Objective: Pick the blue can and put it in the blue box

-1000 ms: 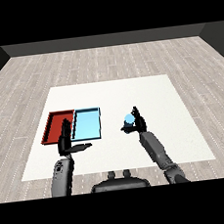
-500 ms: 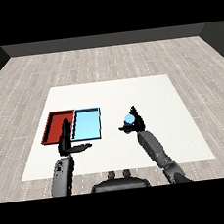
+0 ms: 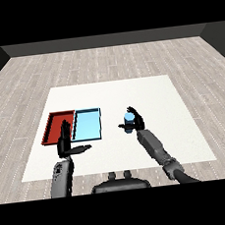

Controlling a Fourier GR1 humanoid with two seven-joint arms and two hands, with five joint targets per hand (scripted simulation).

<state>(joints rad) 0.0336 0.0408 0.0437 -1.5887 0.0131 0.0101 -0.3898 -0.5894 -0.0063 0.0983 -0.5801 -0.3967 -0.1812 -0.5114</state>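
The blue can stands upright right of the trays, with my right hand curled round it, thumb across its near side and fingers over its far side. The light blue tray lies left of the can with nothing in it. My left hand is raised at the front left, fingers straight up and thumb out to the right, over the near edges of the two trays; it holds nothing.
The red tray lies directly left of the light blue tray, touching it. Both sit on the white table, which stretches back and to the right over a wooden floor.
My right hand with the blue can has shifted slightly left, toward the trays. The left hand has stayed where it was.
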